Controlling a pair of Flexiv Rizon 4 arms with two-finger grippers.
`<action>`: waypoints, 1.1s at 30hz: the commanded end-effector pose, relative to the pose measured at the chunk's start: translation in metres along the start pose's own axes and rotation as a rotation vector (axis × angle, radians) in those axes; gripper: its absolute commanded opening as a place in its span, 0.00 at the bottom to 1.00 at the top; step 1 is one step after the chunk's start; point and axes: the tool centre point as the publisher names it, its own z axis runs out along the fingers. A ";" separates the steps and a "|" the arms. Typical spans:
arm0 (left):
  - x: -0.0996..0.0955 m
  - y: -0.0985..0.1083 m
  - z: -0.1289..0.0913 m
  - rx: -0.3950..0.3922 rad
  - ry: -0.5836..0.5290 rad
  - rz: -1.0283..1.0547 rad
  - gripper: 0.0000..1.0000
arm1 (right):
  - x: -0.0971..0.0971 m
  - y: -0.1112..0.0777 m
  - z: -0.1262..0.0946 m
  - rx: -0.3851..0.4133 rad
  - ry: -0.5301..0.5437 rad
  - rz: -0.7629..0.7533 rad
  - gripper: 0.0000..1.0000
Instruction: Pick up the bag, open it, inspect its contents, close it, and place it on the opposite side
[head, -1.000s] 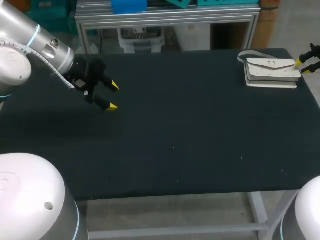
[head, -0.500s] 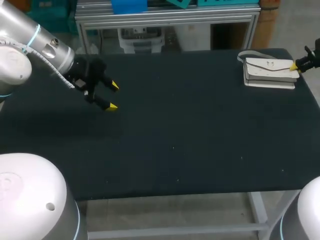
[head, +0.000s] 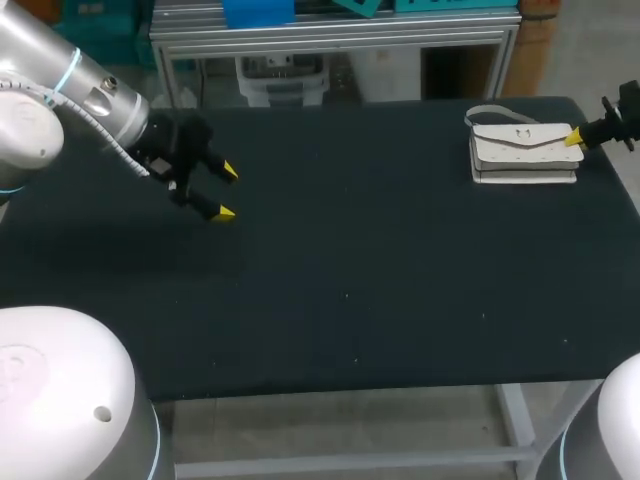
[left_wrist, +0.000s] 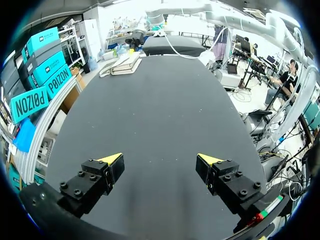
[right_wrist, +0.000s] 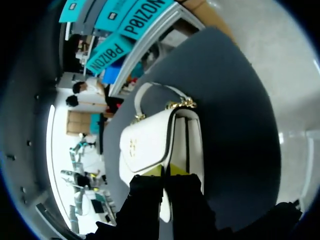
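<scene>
Black cloth covers the long work table (head: 350, 300), and the only thing on it is a small white flap handbag (head: 520, 150) with a gold chain link and a pale strap. It lies flat near the far right corner. The right gripper (head: 576, 138) is at the bag's right short end. In the right wrist view its fingers stand narrow, almost together, with a thin white sliver of the bag (right_wrist: 150, 145) between the yellow tips, so the right gripper (right_wrist: 164, 171) seems to pinch that end, though I cannot see how deep the bite goes. The left gripper (head: 226, 192) hangs over bare cloth on the left side, well apart from the bag, with its fingers wide and holding nothing. Its wrist view shows the bag (left_wrist: 122, 64) far ahead of the left gripper (left_wrist: 160, 160). The pick-up looks barely begun: the bag rests on the cloth, its flap down. The next move calls for a firm hold and a level lift, then the left arm coming across to raise the flap. The bag's long axis runs across the table, parallel to the far edge and in line with the right fingers. Its flap faces up, and the strap loops off the far left corner.
</scene>
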 end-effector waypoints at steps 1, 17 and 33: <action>0.000 0.001 0.001 0.004 -0.002 0.001 1.00 | 0.015 -0.008 0.013 0.078 0.007 -0.012 0.00; 0.000 0.001 0.001 0.004 -0.002 0.001 1.00 | 0.109 -0.107 0.078 -0.014 -0.064 -0.046 0.00; 0.000 0.001 0.001 0.004 -0.002 0.001 1.00 | 0.113 -0.120 0.080 -0.011 -0.033 -0.020 0.00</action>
